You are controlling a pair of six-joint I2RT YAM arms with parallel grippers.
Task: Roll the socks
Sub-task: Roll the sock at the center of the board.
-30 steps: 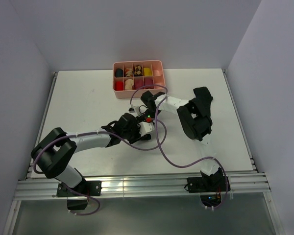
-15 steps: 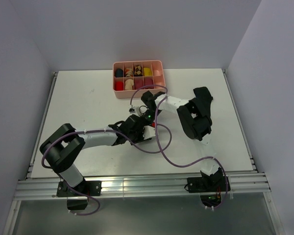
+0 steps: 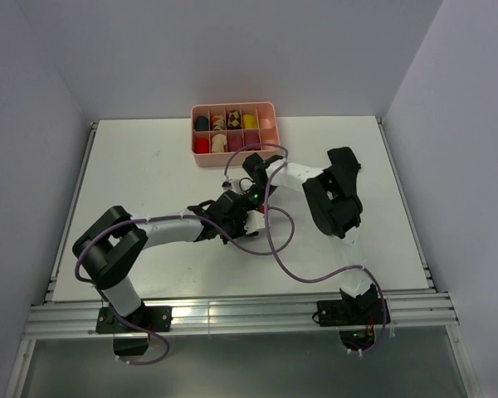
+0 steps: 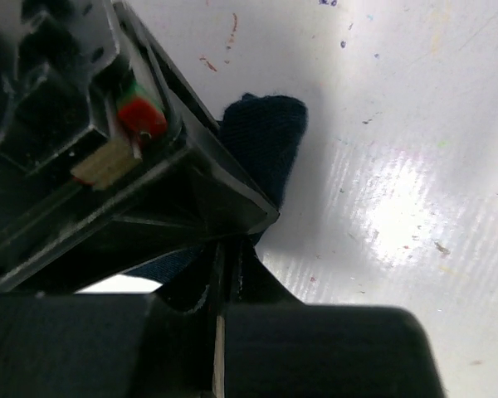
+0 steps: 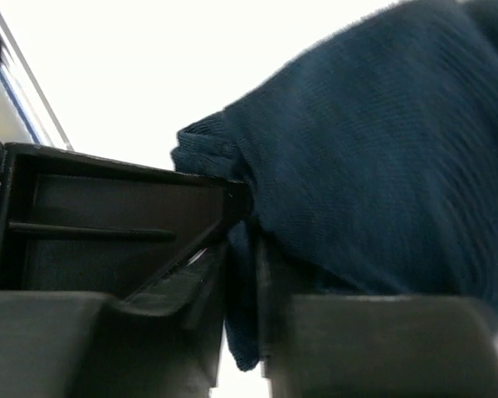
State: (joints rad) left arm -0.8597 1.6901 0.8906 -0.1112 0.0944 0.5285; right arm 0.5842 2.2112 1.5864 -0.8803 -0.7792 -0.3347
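Note:
A dark sock (image 5: 365,166) fills the right wrist view, and a fold of it hangs pinched between the nearly closed jaws of my right gripper (image 5: 245,274). In the left wrist view the same sock (image 4: 266,137) lies on the white table, under the right gripper's black housing (image 4: 83,191). My left gripper (image 4: 226,257) is shut there, with dark fabric showing on both sides of its tips. From above, the left gripper (image 3: 242,217) and right gripper (image 3: 251,197) meet mid-table and hide the sock. Another dark sock lies at the back right of the table.
A pink divided tray (image 3: 234,105) with rolled items in its compartments stands at the back of the table, just beyond the right arm. A purple cable (image 3: 278,257) loops over the table in front of the grippers. Grey walls rise on three sides.
My left arm has lowered its gripper slightly under the right gripper, and its jaws have closed. The right arm has barely moved.

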